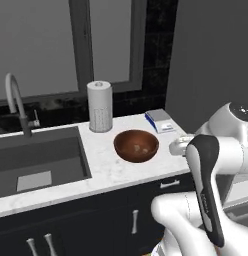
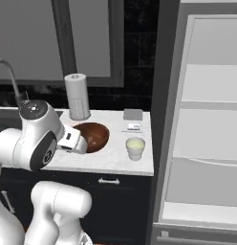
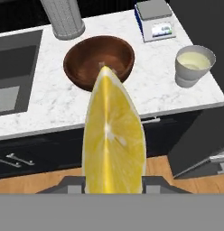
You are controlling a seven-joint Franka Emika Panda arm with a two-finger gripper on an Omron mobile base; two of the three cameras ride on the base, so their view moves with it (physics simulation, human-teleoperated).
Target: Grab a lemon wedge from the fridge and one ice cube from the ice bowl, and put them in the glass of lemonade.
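Hand view: the lemon wedge (image 3: 114,140) is clamped between the fingers, cut face toward the camera, long axis running from 6 o'clock up to its tip at 12 o'clock. The finger tips themselves show on either side of its base, and the clamped state is judged from the wedge sitting fixed at the frame bottom.

From the wedge, the glass of lemonade (image 3: 193,64) lies toward 2 o'clock, upright on the counter (image 3: 50,103) near its right edge. The ice bowl (image 3: 99,61) lies just past the wedge tip at 12 o'clock, well apart from the glass. A paper-towel roll (image 3: 64,18) stands at 11 o'clock and a small scale (image 3: 153,20) at 1 o'clock.

Right base view: the fridge (image 2: 206,119) stands open at 3 o'clock of the glass (image 2: 135,148).

Judgement: the wedge is off line; the coming move must shift it toward 2 o'clock until it is over the glass rim.
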